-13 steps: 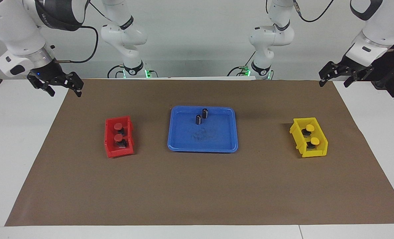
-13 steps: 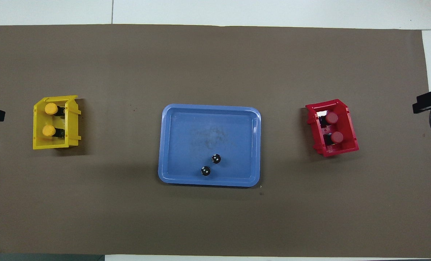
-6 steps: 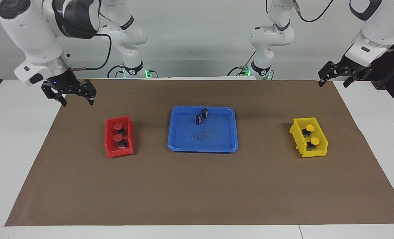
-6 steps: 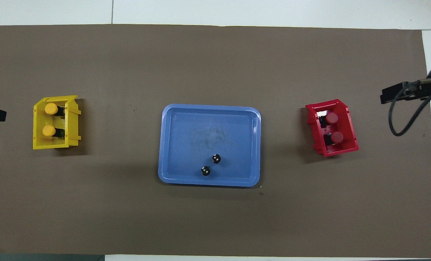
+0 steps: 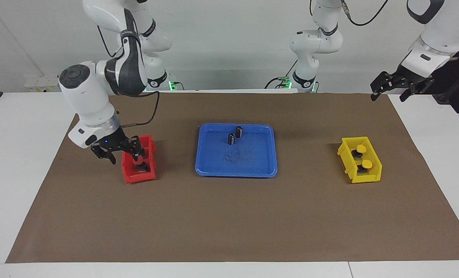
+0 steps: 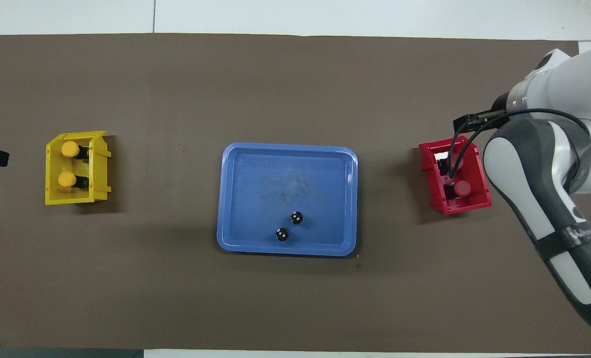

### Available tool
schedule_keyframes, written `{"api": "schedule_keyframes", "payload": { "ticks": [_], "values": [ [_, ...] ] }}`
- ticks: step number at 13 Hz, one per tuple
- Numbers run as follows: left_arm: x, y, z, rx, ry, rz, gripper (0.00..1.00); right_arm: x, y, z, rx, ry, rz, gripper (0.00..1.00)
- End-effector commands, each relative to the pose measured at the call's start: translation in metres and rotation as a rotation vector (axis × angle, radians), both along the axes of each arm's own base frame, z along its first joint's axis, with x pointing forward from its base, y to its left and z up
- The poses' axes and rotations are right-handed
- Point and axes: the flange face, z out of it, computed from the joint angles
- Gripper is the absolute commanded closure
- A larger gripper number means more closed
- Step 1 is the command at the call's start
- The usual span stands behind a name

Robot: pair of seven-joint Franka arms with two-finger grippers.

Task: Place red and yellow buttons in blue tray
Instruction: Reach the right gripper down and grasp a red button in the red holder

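Red and yellow buttons sit in their bins as the right gripper comes down above the red bin.

One red button shows in the red bin at the right arm's end of the brown mat; the other is hidden under the right gripper, whose fingers are coming down above the bin, still open and empty. Two yellow buttons stand in the yellow bin at the left arm's end. The blue tray lies between the bins and holds two dark cylinders near its robot-side rim. The left gripper waits with fingers spread, empty, over the mat's corner.
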Motion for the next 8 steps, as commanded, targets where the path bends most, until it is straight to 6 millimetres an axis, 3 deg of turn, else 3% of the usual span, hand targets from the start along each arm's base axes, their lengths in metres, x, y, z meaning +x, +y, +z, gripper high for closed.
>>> {"api": "schedule_keyframes", "payload": {
  "ticks": [1, 8],
  "values": [
    [-0.007, 0.004, 0.0, 0.017, -0.012, 0.005, 0.0, 0.001, -0.004, -0.022, 0.017, -0.003, 0.002, 0.32],
    [-0.009, 0.001, -0.001, 0.018, -0.002, 0.005, 0.0, -0.02, 0.002, -0.054, 0.034, 0.029, -0.006, 0.37]
  ]
}}
